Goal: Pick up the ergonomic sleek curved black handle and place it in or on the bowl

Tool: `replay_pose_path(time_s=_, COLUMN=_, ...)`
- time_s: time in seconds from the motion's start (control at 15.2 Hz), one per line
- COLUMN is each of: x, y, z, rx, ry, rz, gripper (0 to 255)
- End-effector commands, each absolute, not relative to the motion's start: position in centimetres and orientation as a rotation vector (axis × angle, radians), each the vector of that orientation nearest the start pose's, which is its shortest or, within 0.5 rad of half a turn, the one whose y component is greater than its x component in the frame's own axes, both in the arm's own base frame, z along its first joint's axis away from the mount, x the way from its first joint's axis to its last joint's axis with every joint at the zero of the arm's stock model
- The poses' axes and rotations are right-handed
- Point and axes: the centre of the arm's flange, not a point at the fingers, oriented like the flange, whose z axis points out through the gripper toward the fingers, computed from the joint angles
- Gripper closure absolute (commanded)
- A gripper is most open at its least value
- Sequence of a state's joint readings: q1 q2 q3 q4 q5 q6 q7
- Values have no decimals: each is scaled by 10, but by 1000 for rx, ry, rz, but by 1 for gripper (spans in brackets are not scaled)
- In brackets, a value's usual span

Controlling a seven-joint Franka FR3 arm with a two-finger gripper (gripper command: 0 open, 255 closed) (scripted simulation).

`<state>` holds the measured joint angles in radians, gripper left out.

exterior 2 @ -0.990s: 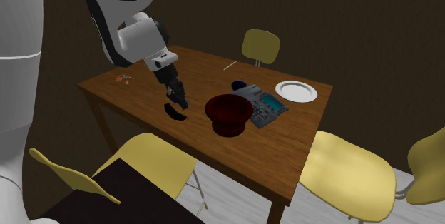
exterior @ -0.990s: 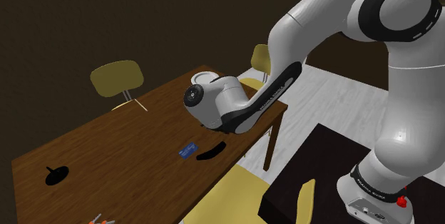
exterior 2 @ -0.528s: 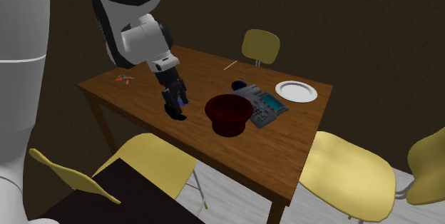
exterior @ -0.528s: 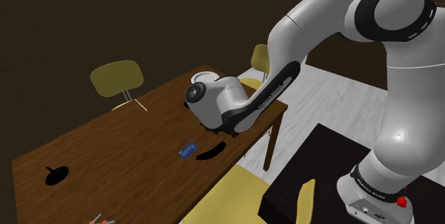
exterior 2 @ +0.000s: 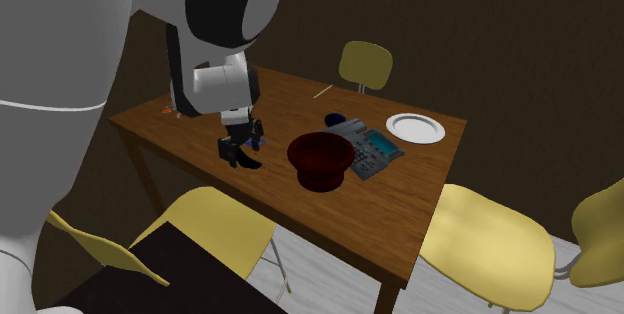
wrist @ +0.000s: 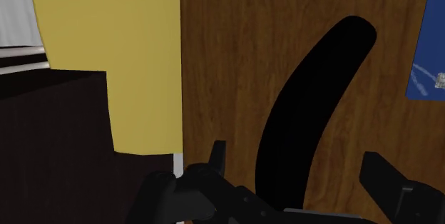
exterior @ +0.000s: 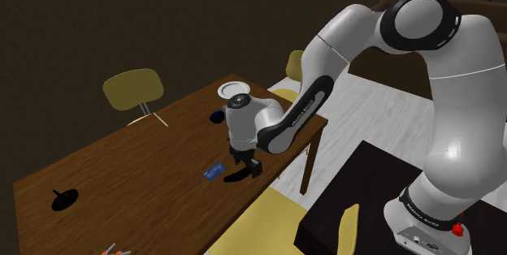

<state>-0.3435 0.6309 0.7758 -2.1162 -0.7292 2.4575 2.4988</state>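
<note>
We see the pincer (wrist: 294, 155) spread wide and low over the wooden tabletop (exterior 2: 420, 197). Its two fingers stand either side of the black curved handle (wrist: 308, 108) without touching it (a gap shows on each side). The handle lies flat near the tabletop's edge. One end is between the fingers and the other curves away toward a blue card (wrist: 428, 51) just beside it. The dark red bowl (exterior 2: 318, 176) sits near the handle, on the second exterior view's right, apart from it. A yellow chair seat (wrist: 107, 58) shows past the tabletop's edge.
</note>
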Motion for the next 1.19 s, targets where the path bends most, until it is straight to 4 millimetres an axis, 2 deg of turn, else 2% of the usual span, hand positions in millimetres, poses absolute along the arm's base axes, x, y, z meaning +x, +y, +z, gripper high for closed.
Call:
replay_pose_path(time_s=0.0, x=512, y=244, z=174, rx=-2211, ry=2228, rz=-2, gripper=0)
replay_pose_path(time_s=0.26, x=512, y=244, z=155, rx=-2211, ry=2228, rz=-2, gripper=0)
replay_pose_path(time_s=0.79, x=512, y=244, z=155, rx=-2211, ry=2228, rz=-2, gripper=0)
replay_pose_path(time_s=0.86, x=512, y=244, z=155, rx=-2211, ry=2228, rz=-2, gripper=255)
replay_pose_path(time_s=1.12, x=512, y=244, z=155, rx=-2211, ry=2228, rz=-2, gripper=255)
